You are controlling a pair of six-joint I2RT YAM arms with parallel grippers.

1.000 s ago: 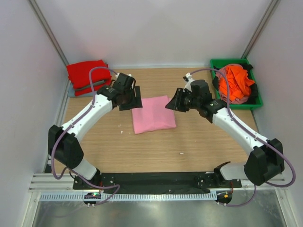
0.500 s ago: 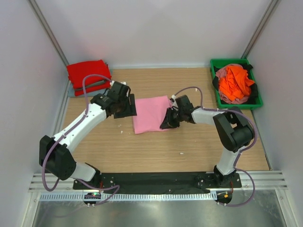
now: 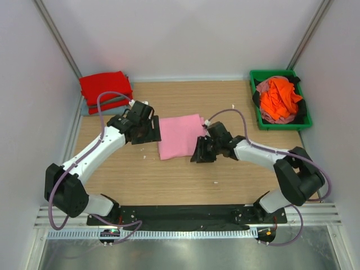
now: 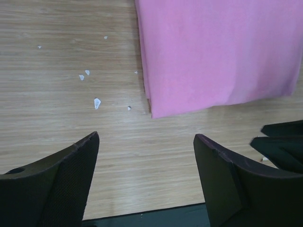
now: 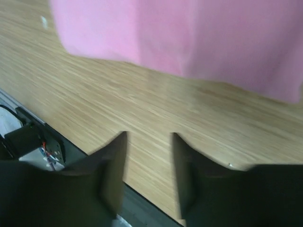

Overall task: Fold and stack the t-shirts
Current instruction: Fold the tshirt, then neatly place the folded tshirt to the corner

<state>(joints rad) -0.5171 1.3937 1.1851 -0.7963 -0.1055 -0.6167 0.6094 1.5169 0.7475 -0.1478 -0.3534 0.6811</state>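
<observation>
Wood-grain table [image 3: 185,180], white walls [image 3: 185,34]. The left gripper [image 4: 146,142] gapes wide and empty, the pink t-shirt [image 4: 213,52] just ahead to its right. The right gripper [image 5: 149,142], narrowly parted and empty, has the shirt's edge just ahead.

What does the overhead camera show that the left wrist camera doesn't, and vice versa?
Only the overhead view: the red t-shirt folded at the far left, and the green bin holding the orange t-shirt. Only the left wrist view: the left gripper open, bare wood between its fingers, and the layered fold edge of the pink t-shirt. Both: the pink t-shirt lying on the wooden table.
</observation>
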